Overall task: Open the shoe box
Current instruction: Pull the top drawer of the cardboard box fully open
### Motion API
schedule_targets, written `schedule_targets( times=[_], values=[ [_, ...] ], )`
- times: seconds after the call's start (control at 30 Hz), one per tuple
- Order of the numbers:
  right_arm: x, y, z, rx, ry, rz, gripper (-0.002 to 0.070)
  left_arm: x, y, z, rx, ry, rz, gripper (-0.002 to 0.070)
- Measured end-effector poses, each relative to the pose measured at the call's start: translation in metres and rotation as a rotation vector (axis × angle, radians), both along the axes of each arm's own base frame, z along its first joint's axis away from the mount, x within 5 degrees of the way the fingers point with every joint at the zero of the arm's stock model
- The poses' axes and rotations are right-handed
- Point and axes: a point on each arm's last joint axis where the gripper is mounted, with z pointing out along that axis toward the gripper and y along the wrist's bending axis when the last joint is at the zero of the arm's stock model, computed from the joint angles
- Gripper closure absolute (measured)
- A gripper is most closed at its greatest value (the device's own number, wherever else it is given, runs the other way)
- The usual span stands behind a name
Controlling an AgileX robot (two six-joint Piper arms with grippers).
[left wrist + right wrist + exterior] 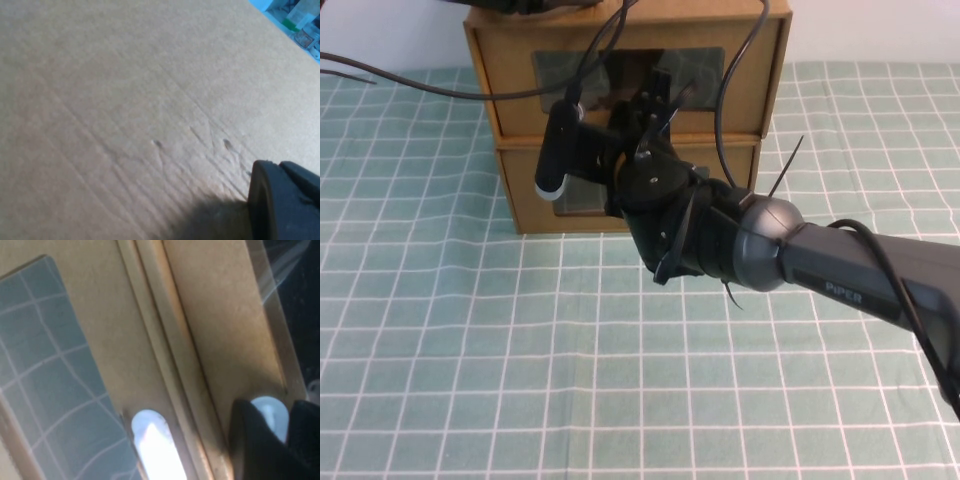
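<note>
Green checked cloth (520,350) covers the table; the shoe box (510,90) — a two-drawer cardboard stack — stands at its far side. The right gripper (658,95) meets the box's upper front, fingers seemingly a little parted at a finger hole (270,412). The left gripper (282,200) is close over plain box cardboard — I cannot tell its state.

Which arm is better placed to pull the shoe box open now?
Right. The right gripper is at the upper shoe box front, at its finger hole. The left gripper faces plain cardboard, away from any opening.
</note>
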Motion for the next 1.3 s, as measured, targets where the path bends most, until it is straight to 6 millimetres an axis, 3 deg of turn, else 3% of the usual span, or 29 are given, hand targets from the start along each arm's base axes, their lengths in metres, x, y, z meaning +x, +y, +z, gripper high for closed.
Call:
schedule_targets(
  times=[0.3,0.57,0.87,1.2,1.3],
  values=[
    [-0.010,-0.001,0.000,-0.033,0.014,0.009,0.0552,-0.001,0.000,0.000,0.001,0.002,-0.005,0.0680],
    [-0.041,-0.005,0.006,-0.076,0.018,0.020,0.0590,-0.003,-0.004,0.000,0.012,0.008,-0.029,0.0680],
    [-0.107,-0.002,0.011,-0.051,0.063,0.028,0.0603,-0.003,-0.003,0.000,0.021,0.005,-0.027,0.0680],
    [-0.196,-0.010,0.000,-0.032,0.173,0.085,0.0603,-0.003,-0.003,0.000,0.021,0.007,-0.023,0.0680],
    [-0.211,-0.014,0.002,0.007,0.195,0.096,0.0603,-0.003,-0.003,0.000,0.020,0.009,-0.020,0.0680]
  ],
)
